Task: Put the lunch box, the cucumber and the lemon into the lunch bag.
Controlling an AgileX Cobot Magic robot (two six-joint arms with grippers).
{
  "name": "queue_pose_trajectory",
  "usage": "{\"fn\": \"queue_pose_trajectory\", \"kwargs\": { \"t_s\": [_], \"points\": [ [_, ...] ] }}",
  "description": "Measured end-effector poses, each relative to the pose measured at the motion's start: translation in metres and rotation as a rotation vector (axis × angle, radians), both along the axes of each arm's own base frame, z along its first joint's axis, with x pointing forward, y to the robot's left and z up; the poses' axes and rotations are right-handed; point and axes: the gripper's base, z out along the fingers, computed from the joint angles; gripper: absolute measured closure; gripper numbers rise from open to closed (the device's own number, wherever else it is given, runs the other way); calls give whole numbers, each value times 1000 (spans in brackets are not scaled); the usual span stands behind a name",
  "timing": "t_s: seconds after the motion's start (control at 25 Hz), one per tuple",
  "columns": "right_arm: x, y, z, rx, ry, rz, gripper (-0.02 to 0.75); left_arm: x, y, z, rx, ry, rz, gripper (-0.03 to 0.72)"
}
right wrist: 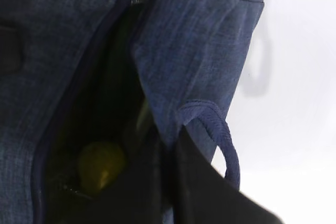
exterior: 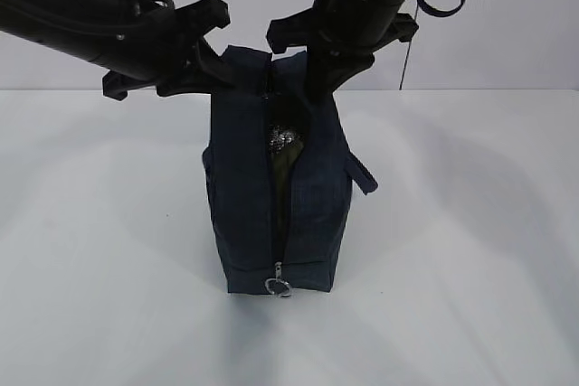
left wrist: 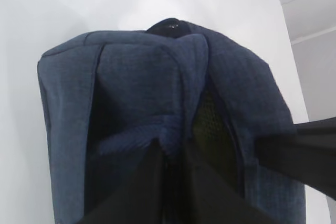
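Observation:
The dark navy lunch bag (exterior: 240, 187) stands on the white table with its zipper open from the top down the front. My left gripper (exterior: 220, 74) is shut on the bag's left top edge, and its fingers pinch the fabric in the left wrist view (left wrist: 173, 153). My right gripper (exterior: 317, 88) is shut on the right top edge beside a strap handle (right wrist: 228, 150). The yellow lemon (right wrist: 100, 169) lies inside the bag. A dark glossy green shape (right wrist: 139, 119) next to it may be the cucumber. The lunch box is hidden.
The silver ring zipper pull (exterior: 278, 287) hangs at the bag's bottom front. A strap handle (exterior: 364, 174) sticks out on the bag's right side. The white table (exterior: 470, 250) spreads around the bag, with a wall behind.

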Motion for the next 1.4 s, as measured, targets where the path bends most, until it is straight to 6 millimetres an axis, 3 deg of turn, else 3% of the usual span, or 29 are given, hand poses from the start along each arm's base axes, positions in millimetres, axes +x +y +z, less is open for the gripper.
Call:
{"fn": "queue_pose_trajectory", "kwargs": {
  "t_s": [0.2, 0.32, 0.52, 0.68, 0.8, 0.88, 1.04, 1.4],
  "points": [
    [4, -3, -1, -1, -19, -12, 713, 1, -1, -1, -2, -3, 8, 660],
    [7, -5, -2, 2, -26, -20, 671, 2, 0, 0, -2, -13, 18, 636],
    [8, -5, -2, 7, -36, -23, 433, 4, 1, 0, -3, -27, 32, 511],
    [8, -5, -2, 7, -36, -23, 290, 4, 1, 0, -4, -29, 36, 321],
    [8, -5, -2, 7, -36, -23, 264, 4, 0, 0, -3, -27, 32, 196],
    [8, -5, -1, 9, -39, -23, 260, 3, 0, 0, -3, -23, 25, 166],
    [-2, -10, 18, 7, -68, -20, 260, 0, 1, 7, -5, -42, 19, 152],
    [-37, -26, 77, 43, -166, 22, 260, -34, 15, 58, 70, -173, -107, 158]
  ]
}}
